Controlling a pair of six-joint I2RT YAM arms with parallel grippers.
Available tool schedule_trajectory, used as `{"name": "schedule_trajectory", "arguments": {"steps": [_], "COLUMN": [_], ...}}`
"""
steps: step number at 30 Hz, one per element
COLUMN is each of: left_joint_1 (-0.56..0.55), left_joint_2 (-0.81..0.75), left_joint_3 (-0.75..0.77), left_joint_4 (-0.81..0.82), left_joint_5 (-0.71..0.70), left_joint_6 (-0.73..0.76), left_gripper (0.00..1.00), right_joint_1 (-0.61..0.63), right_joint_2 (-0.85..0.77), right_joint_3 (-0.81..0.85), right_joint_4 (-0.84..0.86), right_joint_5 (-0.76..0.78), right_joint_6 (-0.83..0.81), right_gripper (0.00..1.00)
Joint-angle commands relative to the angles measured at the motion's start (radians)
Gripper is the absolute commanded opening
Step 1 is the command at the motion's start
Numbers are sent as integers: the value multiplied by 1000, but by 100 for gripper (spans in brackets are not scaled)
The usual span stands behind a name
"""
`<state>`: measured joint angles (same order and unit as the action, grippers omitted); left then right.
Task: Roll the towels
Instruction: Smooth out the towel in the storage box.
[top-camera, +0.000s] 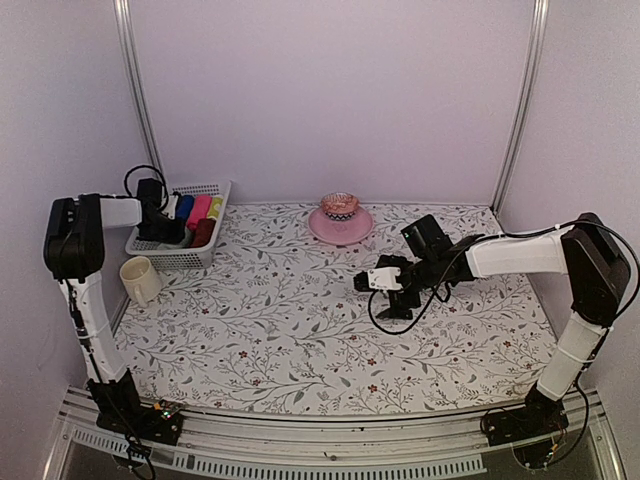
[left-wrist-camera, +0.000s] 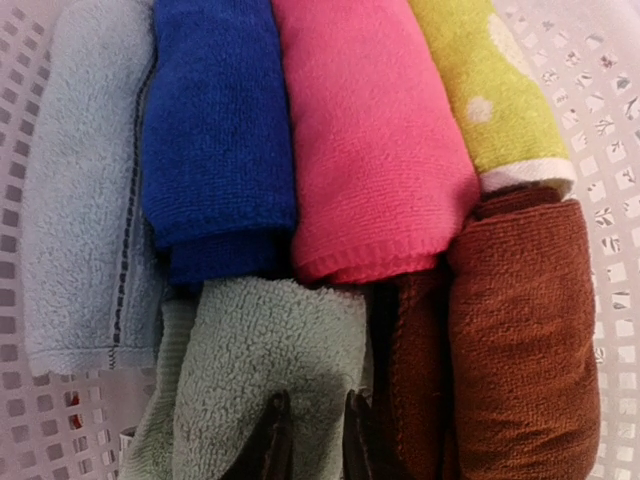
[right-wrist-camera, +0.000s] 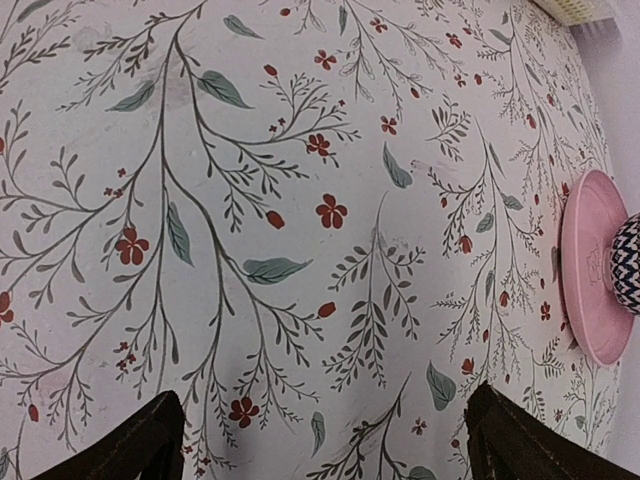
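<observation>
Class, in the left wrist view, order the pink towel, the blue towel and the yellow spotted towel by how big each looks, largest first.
1. pink towel
2. blue towel
3. yellow spotted towel
All three run off the top edge, so this ranks only the parts showing.

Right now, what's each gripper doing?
Left gripper: jaws nearly closed, pinching the green towel in the basket.
Right gripper: jaws wide open, empty, above the table cover.

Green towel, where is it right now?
In the left wrist view, the sage green towel lies bottom centre in the white basket, just below the blue towel and left of the red-brown towel.
</observation>
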<state>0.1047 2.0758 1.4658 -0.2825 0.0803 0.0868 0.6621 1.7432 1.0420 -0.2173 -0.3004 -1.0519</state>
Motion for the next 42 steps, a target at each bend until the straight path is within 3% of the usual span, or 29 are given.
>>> {"name": "schedule_trajectory", "arguments": {"steps": [1,18,29,32,42], "left_joint_1": [19,94,95,94,89], "left_joint_2": [-28,-75,-34,-53,-204], "left_joint_3": [-40,-130,-90,-87,-59], "left_joint_4": [40,146,108,107,90], "left_joint_5": [-52,-32,25,36,76], "left_joint_6": [2,-125,-125,-134,-182], "left_gripper": [20,21,27,34,78], "right_joint_1": [7,10,16,18,16], "right_joint_2": [21,24,32,31,5], "right_joint_3": [22,23,22,22,35], "right_joint_4": [-5,-7,-7,-7,-4], "right_joint_5": [3,1,10,9,21], "right_joint_6": [-3,-6,-8,-8,13], "right_gripper": [99,99,99,99,99]}}
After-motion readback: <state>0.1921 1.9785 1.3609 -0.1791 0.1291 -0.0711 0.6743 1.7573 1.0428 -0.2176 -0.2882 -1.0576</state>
